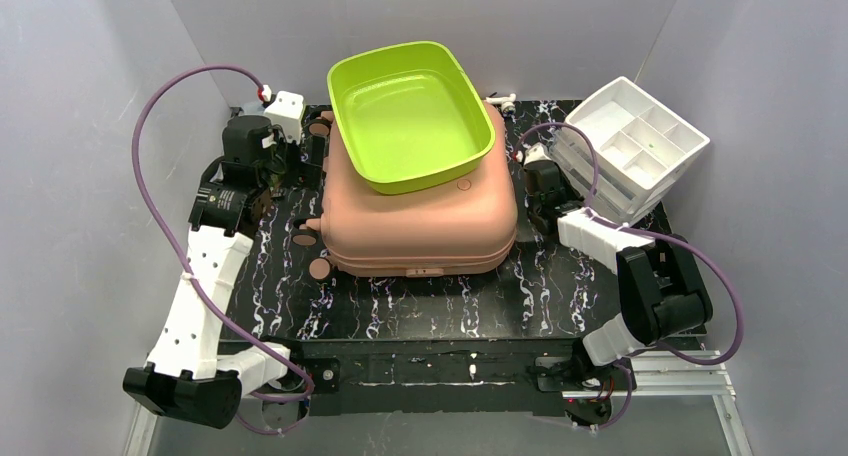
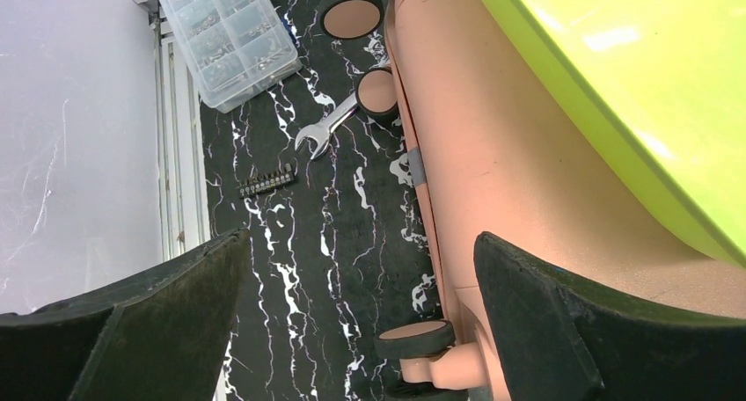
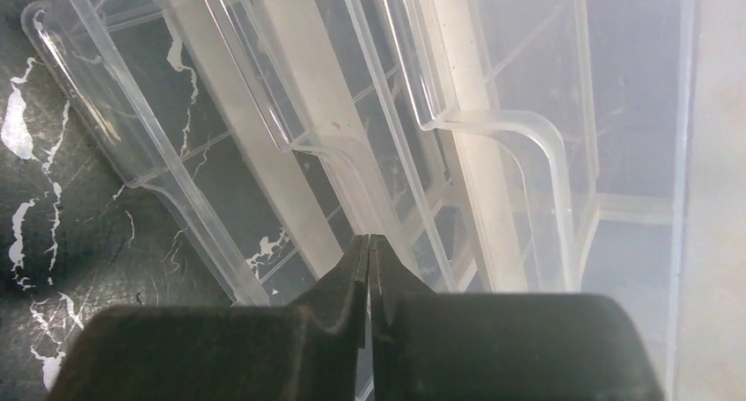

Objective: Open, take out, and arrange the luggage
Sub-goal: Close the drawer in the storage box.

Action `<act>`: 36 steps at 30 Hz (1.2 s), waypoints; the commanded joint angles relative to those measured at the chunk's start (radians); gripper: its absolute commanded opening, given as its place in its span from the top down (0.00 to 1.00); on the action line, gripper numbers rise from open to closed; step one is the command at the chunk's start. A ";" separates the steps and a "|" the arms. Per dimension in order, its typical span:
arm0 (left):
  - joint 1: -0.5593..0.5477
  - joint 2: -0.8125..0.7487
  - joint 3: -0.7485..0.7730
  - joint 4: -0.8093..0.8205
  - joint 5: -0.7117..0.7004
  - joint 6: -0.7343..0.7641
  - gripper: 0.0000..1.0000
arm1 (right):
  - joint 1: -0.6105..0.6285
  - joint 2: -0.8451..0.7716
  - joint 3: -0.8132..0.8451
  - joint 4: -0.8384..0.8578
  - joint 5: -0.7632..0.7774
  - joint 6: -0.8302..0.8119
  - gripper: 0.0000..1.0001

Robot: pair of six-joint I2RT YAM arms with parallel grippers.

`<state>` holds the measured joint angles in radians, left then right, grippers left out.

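The salmon-pink luggage [image 1: 420, 226] lies flat and closed in the middle of the table, wheels to the left. A lime-green tray [image 1: 410, 111] rests on its lid. My left gripper [image 1: 297, 161] is open and empty at the luggage's far left side. In the left wrist view its jaws [image 2: 359, 243] stand wide apart, one over the table and one over the luggage shell [image 2: 493, 155], next to a wheel [image 2: 413, 338]. My right gripper [image 1: 540, 171] sits between the luggage and the white drawer organizer [image 1: 630, 146]. It is shut [image 3: 369, 238] on nothing, tips close to the clear drawer fronts [image 3: 457, 111].
Left of the luggage, the left wrist view shows a wrench [image 2: 321, 130], a bit holder strip [image 2: 266, 183] and a clear parts box [image 2: 233, 36] near the wall. The green tray [image 2: 633, 84] overhangs the shell. Grey walls enclose the black marbled table [image 1: 430, 306].
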<state>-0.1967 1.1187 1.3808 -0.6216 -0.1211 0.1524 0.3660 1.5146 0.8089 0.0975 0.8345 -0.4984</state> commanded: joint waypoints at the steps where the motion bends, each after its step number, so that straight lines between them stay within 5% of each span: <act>1: 0.013 -0.038 -0.009 0.017 0.013 -0.010 0.02 | -0.015 -0.046 0.050 0.000 -0.027 0.059 0.93; 7: 0.023 -0.046 -0.017 0.020 0.030 -0.016 0.02 | -0.039 -0.186 0.053 -0.211 -0.477 0.151 0.92; 16: 0.038 -0.057 -0.021 0.019 0.051 -0.027 0.02 | -0.062 -0.057 0.068 -0.302 -0.564 0.146 0.92; 23: 0.052 -0.060 -0.028 0.020 0.067 -0.035 0.02 | -0.073 -0.012 0.048 -0.261 -0.502 0.135 0.93; 36: 0.062 -0.036 -0.012 0.014 0.083 -0.045 0.02 | -0.073 0.068 -0.021 0.011 -0.168 0.040 0.97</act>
<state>-0.1429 1.0840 1.3670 -0.6075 -0.0525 0.1181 0.2966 1.5459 0.7879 -0.0223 0.5365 -0.4309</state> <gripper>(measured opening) 0.984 0.044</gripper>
